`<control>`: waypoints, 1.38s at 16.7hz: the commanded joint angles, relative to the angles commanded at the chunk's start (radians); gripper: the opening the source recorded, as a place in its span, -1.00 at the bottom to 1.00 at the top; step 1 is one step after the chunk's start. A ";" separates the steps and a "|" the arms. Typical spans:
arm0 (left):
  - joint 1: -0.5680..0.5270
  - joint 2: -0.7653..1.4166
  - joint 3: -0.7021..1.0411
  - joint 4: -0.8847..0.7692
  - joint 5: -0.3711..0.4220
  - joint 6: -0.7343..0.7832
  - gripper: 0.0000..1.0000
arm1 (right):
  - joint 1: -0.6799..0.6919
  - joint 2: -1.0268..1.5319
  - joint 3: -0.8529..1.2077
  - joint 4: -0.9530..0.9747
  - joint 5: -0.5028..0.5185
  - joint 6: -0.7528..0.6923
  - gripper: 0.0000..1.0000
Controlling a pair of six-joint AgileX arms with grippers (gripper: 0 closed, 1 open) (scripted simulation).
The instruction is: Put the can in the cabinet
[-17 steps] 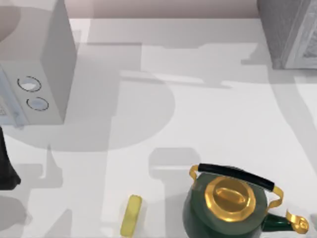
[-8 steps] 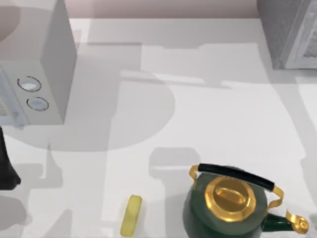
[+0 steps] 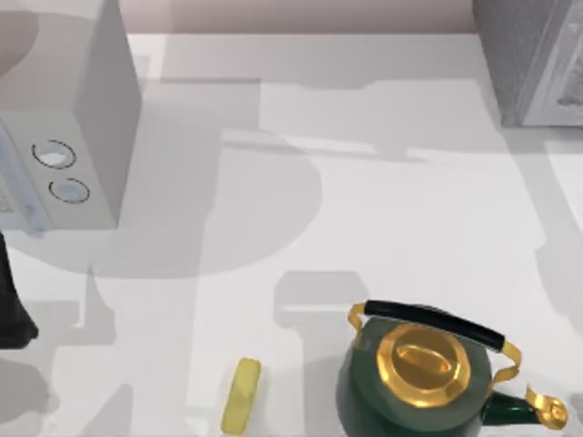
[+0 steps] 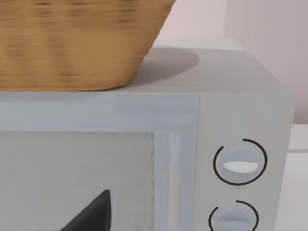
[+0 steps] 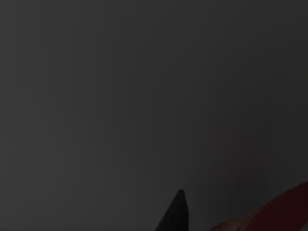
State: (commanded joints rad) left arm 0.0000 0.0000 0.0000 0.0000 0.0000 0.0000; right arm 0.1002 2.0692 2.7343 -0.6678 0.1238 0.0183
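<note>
The can is hidden. The cabinet (image 3: 528, 55), a grey textured box, stands at the table's far right corner. The right wrist view is dark. My left arm (image 3: 7, 305) is parked at the table's left edge, just in front of the microwave. In the left wrist view one black fingertip (image 4: 94, 214) points at the microwave door.
A white microwave (image 3: 82, 137) with two dials stands at the left, and a wicker basket (image 4: 72, 43) sits on top of it. A green kettle (image 3: 419, 382) with a gold lid and a yellow oblong block (image 3: 241, 396) lie near the front edge.
The shadow along the table's right edge has shifted. The kettle, the block and the left arm have not moved.
</note>
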 joint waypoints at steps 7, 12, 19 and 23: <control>0.000 0.000 0.000 0.000 0.000 0.000 1.00 | -0.003 0.011 0.011 -0.005 -0.002 0.001 -0.70; 0.000 0.000 0.000 0.000 0.000 0.000 1.00 | -0.003 0.011 0.011 -0.005 -0.002 0.001 0.06; 0.000 0.000 0.000 0.000 0.000 0.000 1.00 | -0.003 0.011 0.011 -0.005 -0.002 0.001 1.00; 0.000 0.000 0.000 0.000 0.000 0.000 1.00 | -0.003 0.011 0.011 -0.005 -0.002 0.001 1.00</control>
State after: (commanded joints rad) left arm 0.0000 0.0000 0.0000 0.0000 0.0000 0.0000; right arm 0.0976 2.0803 2.7453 -0.6727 0.1217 0.0192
